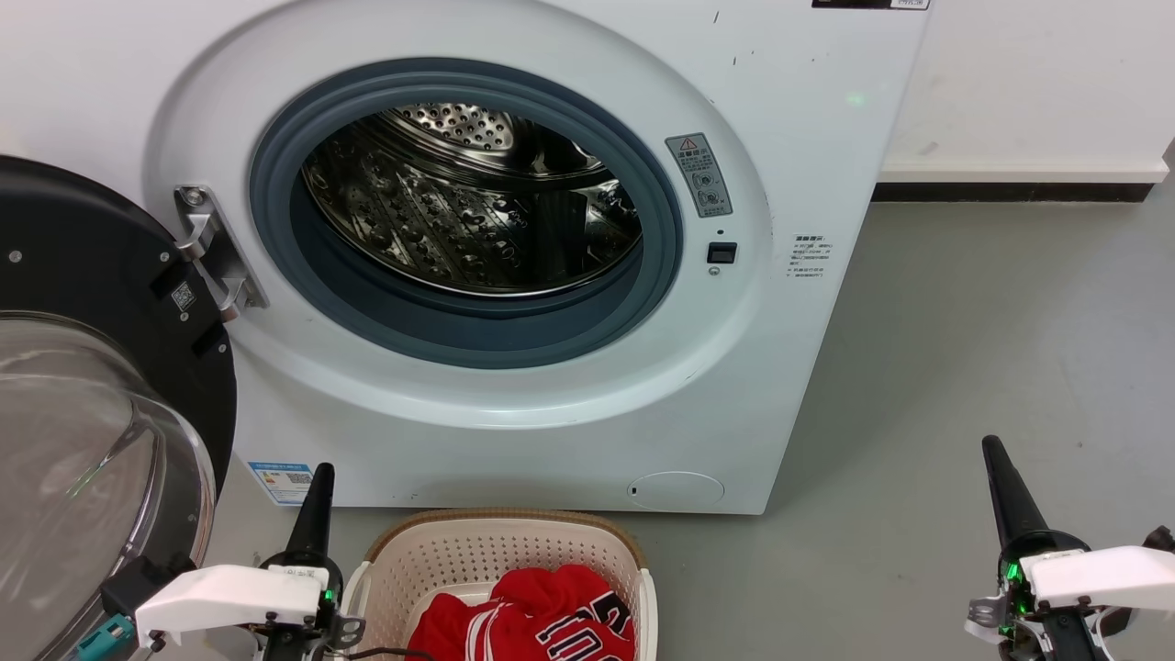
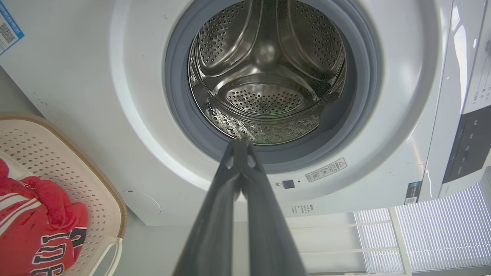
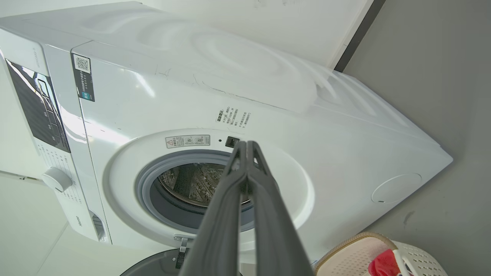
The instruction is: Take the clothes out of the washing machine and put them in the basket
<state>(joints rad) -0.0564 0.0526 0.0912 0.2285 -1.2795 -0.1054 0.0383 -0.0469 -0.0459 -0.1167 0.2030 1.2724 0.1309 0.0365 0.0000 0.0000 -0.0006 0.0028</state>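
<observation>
The white washing machine (image 1: 514, 404) stands before me with its porthole open; the steel drum (image 1: 477, 202) holds nothing that I can see. Red clothes (image 1: 542, 615) with white stripes and dark lettering lie in the cream basket (image 1: 441, 551) on the floor below the porthole; the left wrist view has the clothes (image 2: 34, 230) in the basket (image 2: 76, 168) at its lower left. My left gripper (image 1: 321, 477) is shut and empty, left of the basket. My right gripper (image 1: 993, 452) is shut and empty over the floor at the right. Both point at the machine.
The black-rimmed glass door (image 1: 83, 404) swings open at the left, close to my left arm. Grey floor (image 1: 964, 367) stretches right of the machine to a white wall with a dark skirting (image 1: 1010, 191). The control panel (image 3: 38, 107) and a dial (image 3: 56, 179) appear in the right wrist view.
</observation>
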